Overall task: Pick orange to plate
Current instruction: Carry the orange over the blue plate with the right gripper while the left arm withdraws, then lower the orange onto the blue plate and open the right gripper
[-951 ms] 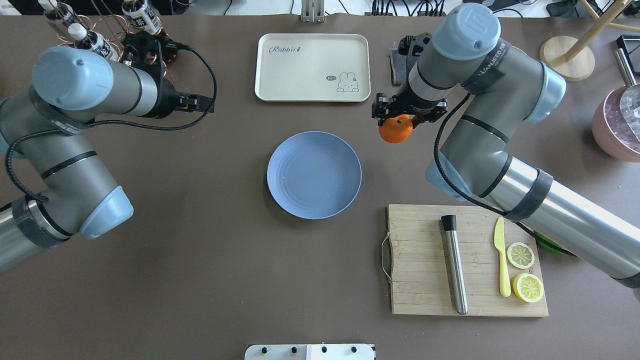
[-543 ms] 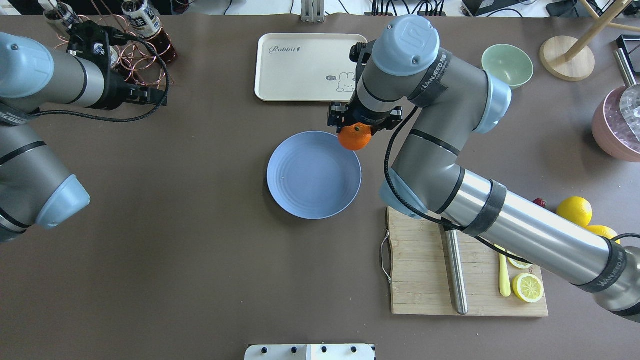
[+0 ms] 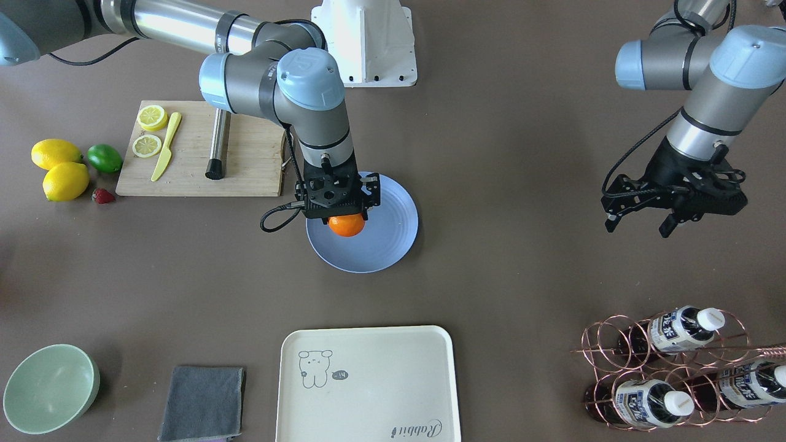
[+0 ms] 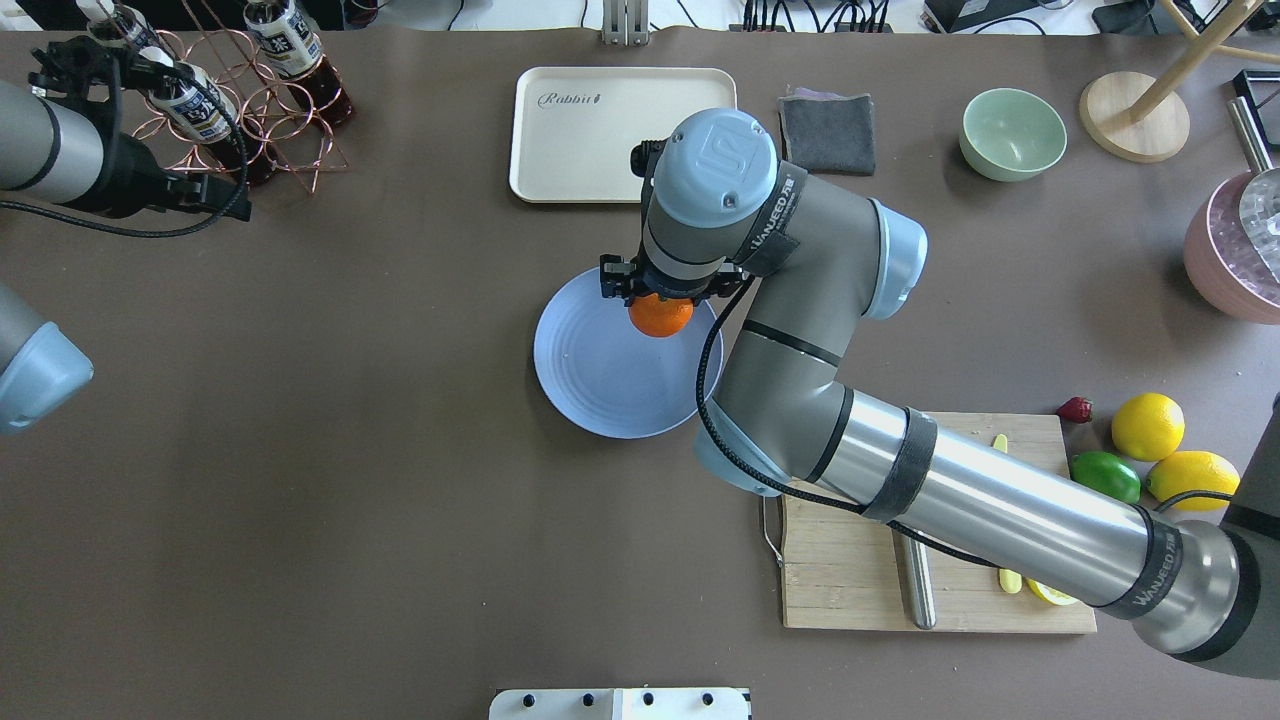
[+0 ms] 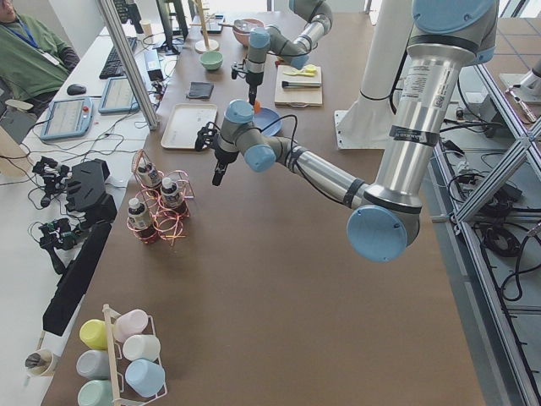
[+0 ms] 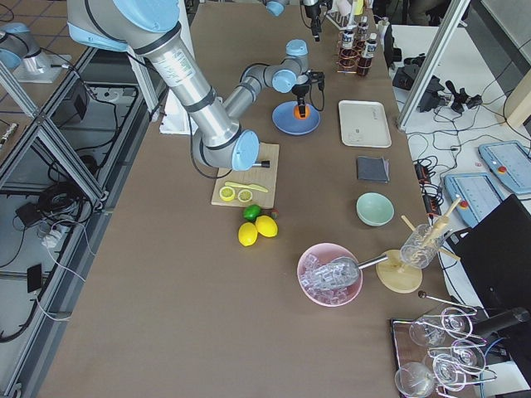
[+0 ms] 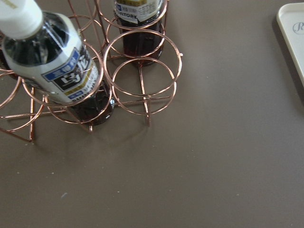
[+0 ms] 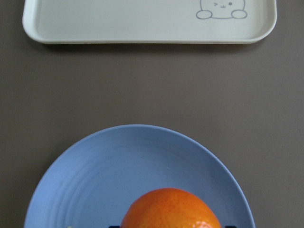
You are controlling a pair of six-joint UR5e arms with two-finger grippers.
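Observation:
The orange (image 4: 660, 315) is held in my right gripper (image 4: 662, 296), which is shut on it from above. It hangs over the far part of the periwinkle-blue plate (image 4: 590, 375) at the table's middle. In the front-facing view the orange (image 3: 346, 225) shows under the black gripper body, over the plate (image 3: 384, 245). The right wrist view has the orange (image 8: 173, 209) at the bottom edge with the plate (image 8: 118, 171) beneath it. I cannot tell whether the fruit touches the plate. My left gripper (image 3: 638, 226) hangs open and empty far off, near the bottle rack.
A cream tray (image 4: 620, 135) lies beyond the plate. A cutting board (image 4: 850, 560) with a steel rod, knife and lemon slices sits under the right arm. Lemons (image 4: 1147, 425), a lime (image 4: 1105, 476), a green bowl (image 4: 1012, 133), a grey cloth (image 4: 827, 130) and a copper bottle rack (image 7: 137, 76) stand around.
My right arm carried the orange leftward, from beside the plate to over its far part. The left arm drew back to the left, toward the bottle rack.

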